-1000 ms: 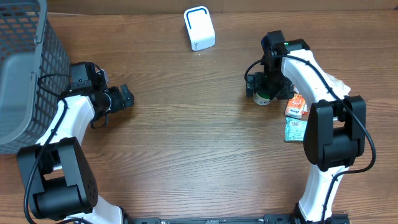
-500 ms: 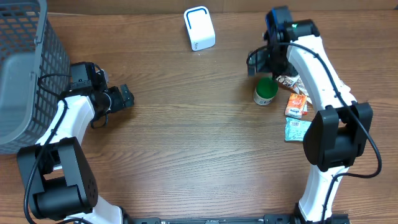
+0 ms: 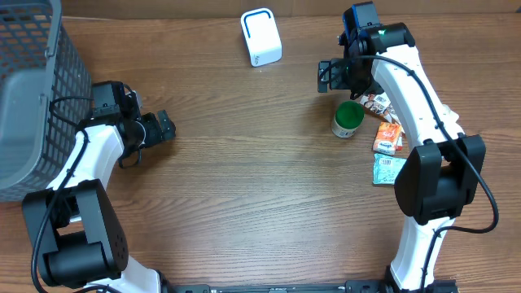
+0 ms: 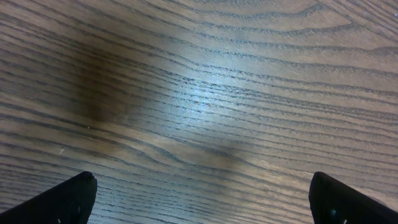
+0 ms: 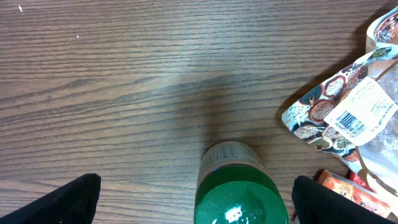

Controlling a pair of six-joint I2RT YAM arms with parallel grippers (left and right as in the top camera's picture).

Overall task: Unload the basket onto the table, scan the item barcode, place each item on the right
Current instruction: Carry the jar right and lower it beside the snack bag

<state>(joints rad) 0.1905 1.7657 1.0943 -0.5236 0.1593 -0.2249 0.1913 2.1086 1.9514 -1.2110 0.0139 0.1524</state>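
Bottle (image 3: 348,120), round with a green lid, stands on the brown wooden tabletop (image 3: 244,203), just beside the printed snack packets (image 3: 387,138). I see my right claw (image 3: 330,76) wide open near it, holding nothing. My left claw (image 3: 165,129) is also open and empty, near the grey mesh basket (image 3: 32,98).

Overhead: fixed above table (image 3: 244,187), looks straight down, far, takes whole workspace.
Left wrist: close, faces down, bare wood only; exact spot unclear, probably table's left side.
Right wrist: close, faces down; shares green-lidded jar (image 5: 241,186), patterned packet (image 5: 329,112) with overhead.
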